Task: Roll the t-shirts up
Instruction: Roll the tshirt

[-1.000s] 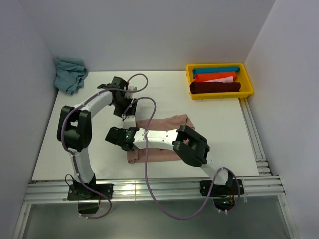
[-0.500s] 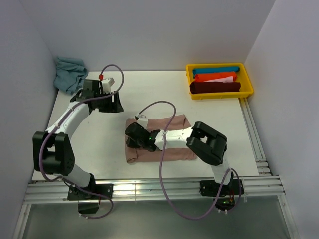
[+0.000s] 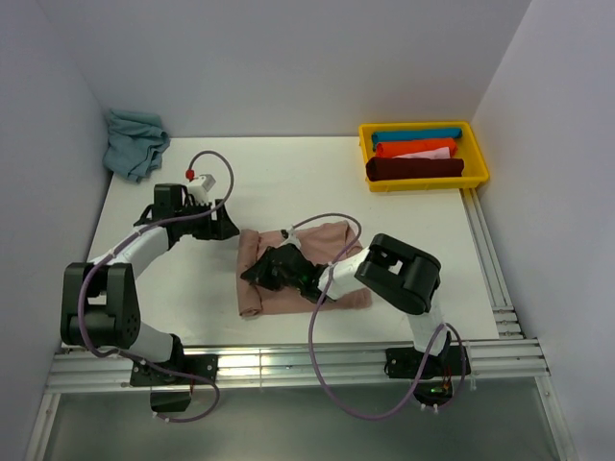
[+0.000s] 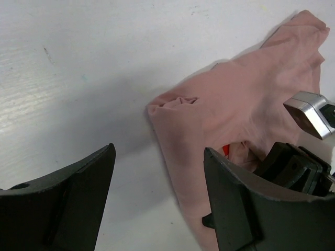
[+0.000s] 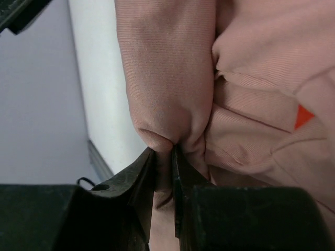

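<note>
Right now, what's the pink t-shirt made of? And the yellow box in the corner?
pink t-shirt: looks like soft knit cloth, probably cotton. It is matte with fine ribs in the weave, and it bunches into puffy folds where the right gripper pinches it.
yellow box: looks like hard plastic. It is smooth and evenly bright, with straight stiff walls and a rim.

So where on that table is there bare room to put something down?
Widest bare stretch: along the back, between the crumpled teal cloth and the yellow bin. Another lies right of the pink t-shirt, below the bin. The middle is crowded: left gripper and right gripper at the shirt's left end.
</note>
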Controlling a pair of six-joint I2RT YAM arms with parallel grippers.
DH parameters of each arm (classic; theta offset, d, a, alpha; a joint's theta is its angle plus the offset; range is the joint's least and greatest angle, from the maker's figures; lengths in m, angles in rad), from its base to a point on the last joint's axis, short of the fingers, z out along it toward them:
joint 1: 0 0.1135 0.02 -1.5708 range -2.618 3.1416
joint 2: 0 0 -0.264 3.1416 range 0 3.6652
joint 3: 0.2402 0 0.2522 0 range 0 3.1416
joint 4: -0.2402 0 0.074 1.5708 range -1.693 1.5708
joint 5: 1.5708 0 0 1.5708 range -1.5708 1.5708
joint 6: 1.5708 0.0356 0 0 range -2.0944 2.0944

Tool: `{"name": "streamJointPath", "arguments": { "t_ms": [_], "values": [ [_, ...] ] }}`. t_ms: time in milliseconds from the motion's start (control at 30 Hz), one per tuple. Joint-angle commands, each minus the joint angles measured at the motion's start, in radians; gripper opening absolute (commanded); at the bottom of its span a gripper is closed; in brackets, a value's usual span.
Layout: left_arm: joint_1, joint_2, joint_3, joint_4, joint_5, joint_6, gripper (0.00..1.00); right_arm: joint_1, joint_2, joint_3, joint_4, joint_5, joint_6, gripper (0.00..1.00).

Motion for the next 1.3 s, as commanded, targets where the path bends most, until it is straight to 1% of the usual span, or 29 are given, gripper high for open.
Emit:
{"name": "streamJointPath", "arguments": {
  "t_ms": [0, 33, 100, 200, 267, 333, 400, 433, 500, 667, 700, 767, 800, 900, 1000, 1033, 1167, 1200, 1267],
  "values": [
    [-0.007, 0.030, -0.016, 0.128, 0.061, 0.017, 0.74, -0.003, -0.027, -0.073, 0.114, -0.041, 0.099, 0.17],
    [-0.010, 0.040, -0.020, 0.136, 0.058, 0.016, 0.74, -0.006, -0.019, -0.085, 0.155, -0.044, 0.119, 0.17],
    [-0.033, 0.061, -0.018, 0.148, 0.049, 0.019, 0.73, -0.008, -0.013, -0.115, 0.186, -0.047, 0.142, 0.17],
    [-0.086, 0.072, -0.006, 0.148, -0.007, 0.029, 0.72, -0.009, 0.003, -0.147, 0.224, -0.039, 0.185, 0.17],
    [-0.132, 0.086, 0.002, 0.148, -0.082, 0.039, 0.72, -0.009, 0.007, -0.177, 0.256, -0.032, 0.220, 0.17],
    [-0.158, 0.097, 0.019, 0.133, -0.109, 0.036, 0.70, -0.009, 0.009, -0.197, 0.290, -0.031, 0.252, 0.18],
    [-0.175, 0.119, 0.031, 0.116, -0.146, 0.030, 0.68, -0.009, 0.009, -0.213, 0.292, -0.007, 0.267, 0.20],
    [-0.181, 0.129, 0.049, 0.098, -0.151, 0.034, 0.65, -0.011, 0.007, -0.216, 0.280, -0.004, 0.277, 0.20],
    [-0.191, 0.146, 0.069, 0.078, -0.166, 0.037, 0.63, -0.009, 0.004, -0.218, 0.257, 0.005, 0.289, 0.21],
    [-0.221, 0.169, 0.105, 0.024, -0.237, 0.048, 0.59, -0.012, -0.014, -0.230, 0.205, 0.036, 0.307, 0.23],
    [-0.227, 0.170, 0.118, 0.013, -0.267, 0.049, 0.57, -0.014, -0.019, -0.222, 0.185, 0.039, 0.304, 0.24],
    [-0.243, 0.178, 0.135, -0.020, -0.293, 0.053, 0.56, -0.014, -0.039, -0.207, 0.087, 0.062, 0.294, 0.24],
    [-0.247, 0.182, 0.155, -0.033, -0.312, 0.056, 0.55, -0.014, -0.045, -0.189, 0.053, 0.070, 0.271, 0.28],
    [-0.272, 0.210, 0.195, -0.082, -0.388, 0.066, 0.53, -0.014, -0.088, -0.133, -0.155, 0.111, 0.222, 0.31],
    [-0.280, 0.228, 0.239, -0.140, -0.407, 0.074, 0.49, -0.009, -0.111, -0.061, -0.303, 0.169, 0.171, 0.33],
    [-0.280, 0.232, 0.246, -0.148, -0.412, 0.074, 0.49, -0.006, -0.120, -0.047, -0.379, 0.183, 0.162, 0.33],
    [-0.278, 0.206, 0.260, -0.174, -0.404, 0.080, 0.53, 0.000, -0.122, 0.009, -0.486, 0.214, 0.133, 0.33],
    [-0.278, 0.196, 0.263, -0.179, -0.406, 0.079, 0.58, 0.000, -0.116, 0.017, -0.503, 0.222, 0.123, 0.32],
    [-0.277, 0.169, 0.266, -0.185, -0.372, 0.085, 0.63, -0.002, -0.109, 0.035, -0.541, 0.228, 0.119, 0.30]
  ]
}}
